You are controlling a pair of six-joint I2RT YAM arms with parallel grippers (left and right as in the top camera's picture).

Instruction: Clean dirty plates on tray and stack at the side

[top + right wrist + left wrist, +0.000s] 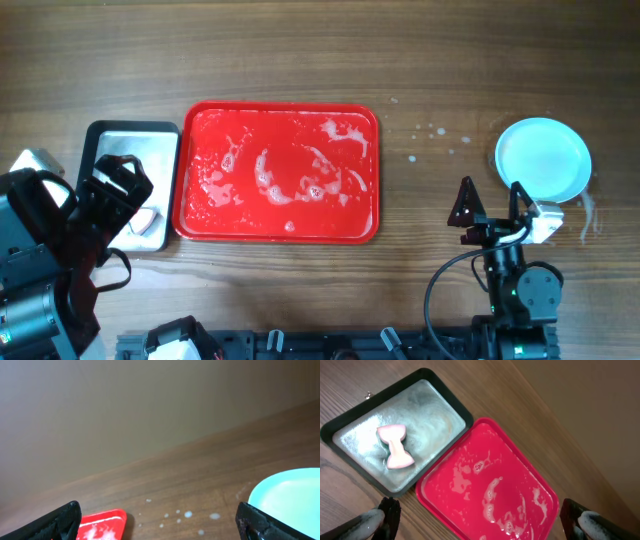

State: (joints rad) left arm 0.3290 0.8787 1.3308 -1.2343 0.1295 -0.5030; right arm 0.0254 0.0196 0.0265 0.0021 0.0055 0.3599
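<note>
The red tray point(200, 215) lies mid-table and holds only white soapy foam; no plate is on it. A pale blue plate point(543, 158) sits on the bare wood at the far right; I cannot tell whether others lie under it. My right gripper point(490, 203) hovers open just left of and in front of that plate, holding nothing. In the right wrist view the plate point(292, 495) shows beside the right finger, and the tray's corner point(102, 524) beside the left one. My left gripper point(118, 190) hangs open above the metal tray, empty. In the left wrist view the red tray point(490, 485) is beside the metal one.
A black-rimmed silvery metal tray point(105, 135) stands left of the red tray and holds a pink sponge point(395, 446). Foam drops point(430, 135) speckle the wood between the red tray and the plate, and a wet smear lies to the plate's right.
</note>
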